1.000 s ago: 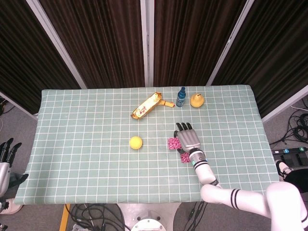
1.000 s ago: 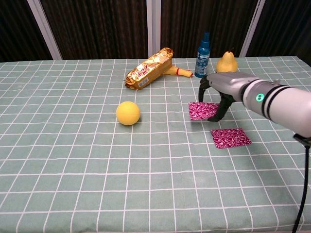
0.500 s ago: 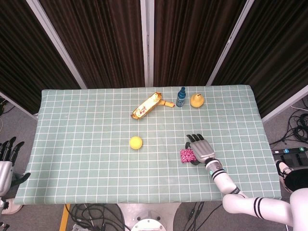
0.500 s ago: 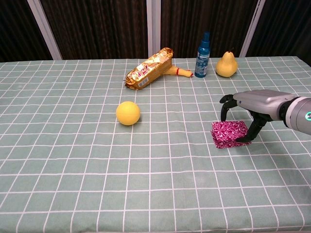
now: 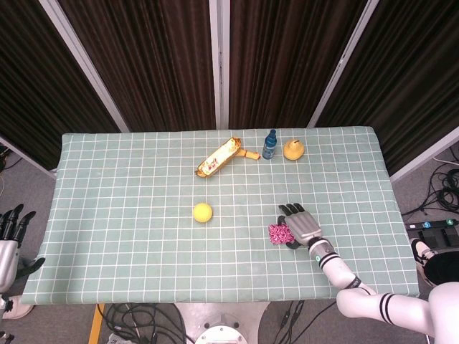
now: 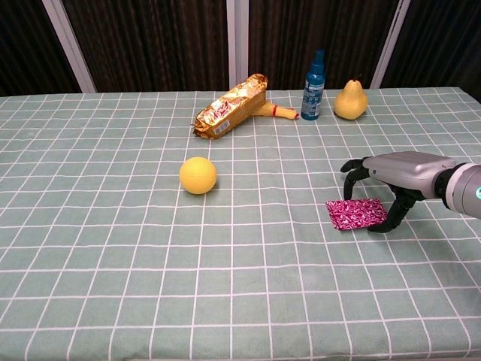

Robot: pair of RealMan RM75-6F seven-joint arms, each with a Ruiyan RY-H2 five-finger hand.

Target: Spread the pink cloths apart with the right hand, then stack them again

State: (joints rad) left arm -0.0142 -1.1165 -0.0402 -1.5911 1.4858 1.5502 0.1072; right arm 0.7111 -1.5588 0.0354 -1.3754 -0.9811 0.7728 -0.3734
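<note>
Table (image 5: 129,236): one pink cloth stack (image 6: 356,213), right hand (image 6: 392,177) beside.

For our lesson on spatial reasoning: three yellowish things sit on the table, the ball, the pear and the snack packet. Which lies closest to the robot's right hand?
The pear, at the far edge beside the blue bottle, lies closest to the right hand; the ball and snack packet sit further left.

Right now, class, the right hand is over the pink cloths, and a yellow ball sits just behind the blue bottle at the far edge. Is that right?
Not quite. The ball lies alone mid-table, well in front of the bottle; the chest view shows it. The yellow thing by the bottle is a pear, beside it. The right hand is indeed over the pink cloths.
</note>
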